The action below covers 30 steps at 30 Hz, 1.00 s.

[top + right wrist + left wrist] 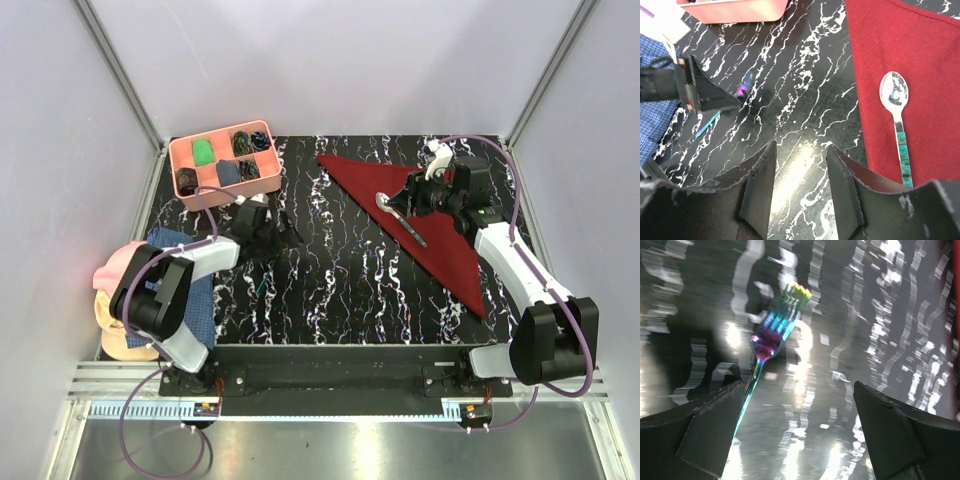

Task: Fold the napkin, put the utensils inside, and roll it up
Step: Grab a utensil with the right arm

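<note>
Dark red cloth napkin [445, 255] lies folded into a triangle on the right of the black marbled tabletop [350, 270]. A silvery spoon with a teal handle [897, 115] rests on it. Treat folding and the first utensil as done.

The iridescent teal-and-purple fork [775, 330] is well apart from the napkin, on the left. You have yet to place it and roll.

The left gripper [797, 387] is spread wide around the fork. Its handle runs just beside one finger, and contact cannot be judged. The right gripper [801, 147] is parted and empty, hovering near the spoon's bowl.
</note>
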Each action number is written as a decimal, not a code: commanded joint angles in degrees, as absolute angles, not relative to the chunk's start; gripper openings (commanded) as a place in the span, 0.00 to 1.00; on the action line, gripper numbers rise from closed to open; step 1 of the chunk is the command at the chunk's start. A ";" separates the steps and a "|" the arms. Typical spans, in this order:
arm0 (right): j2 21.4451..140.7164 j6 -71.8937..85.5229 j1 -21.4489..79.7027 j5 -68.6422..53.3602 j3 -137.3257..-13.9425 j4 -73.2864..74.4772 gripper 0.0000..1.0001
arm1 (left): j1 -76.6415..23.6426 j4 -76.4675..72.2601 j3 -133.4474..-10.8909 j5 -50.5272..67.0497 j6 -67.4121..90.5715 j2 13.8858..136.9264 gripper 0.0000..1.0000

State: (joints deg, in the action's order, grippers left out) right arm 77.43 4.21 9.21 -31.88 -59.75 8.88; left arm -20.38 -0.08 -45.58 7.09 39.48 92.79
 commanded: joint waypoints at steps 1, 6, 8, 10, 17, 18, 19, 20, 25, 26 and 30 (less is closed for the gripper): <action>76.64 5.10 9.93 -33.31 -59.59 8.00 0.53 | -25.04 0.17 -46.84 8.88 45.52 95.71 0.99; 77.34 5.97 11.16 -32.17 -59.50 8.44 0.53 | -30.58 -2.90 -49.13 9.31 49.83 97.20 0.99; 77.52 6.33 12.21 -32.17 -59.33 8.70 0.53 | -32.42 -3.34 -50.53 9.49 50.27 97.64 0.99; 77.34 7.55 13.61 -30.86 -58.80 8.70 0.53 | -32.70 -3.69 -51.24 10.28 50.71 97.65 0.99; 75.67 19.58 19.15 -26.46 -51.96 4.15 0.52 | -29.63 6.23 -51.77 5.02 41.85 90.27 0.99; 75.76 24.56 19.86 -26.54 -50.29 2.04 0.52 | -29.01 7.02 -51.25 4.49 40.01 88.18 0.99; 76.11 26.96 20.56 -26.72 -46.88 -3.46 0.52 | -28.39 8.34 -49.59 3.96 39.38 87.28 0.99; 76.64 31.51 21.78 -27.07 -45.37 -5.86 0.52 | -27.52 8.61 -48.61 3.26 38.42 85.62 0.99; 83.31 39.98 25.05 -27.16 -40.26 -17.99 0.52 | -27.25 7.92 -42.29 2.72 37.62 83.06 0.99; 84.36 41.56 25.40 -27.25 -39.99 -19.58 0.51 | -27.25 7.48 -41.41 2.99 37.62 82.71 0.99; 91.21 42.89 26.80 -27.07 -41.74 -22.49 0.51 | -27.25 5.63 -38.15 4.30 37.79 81.48 0.99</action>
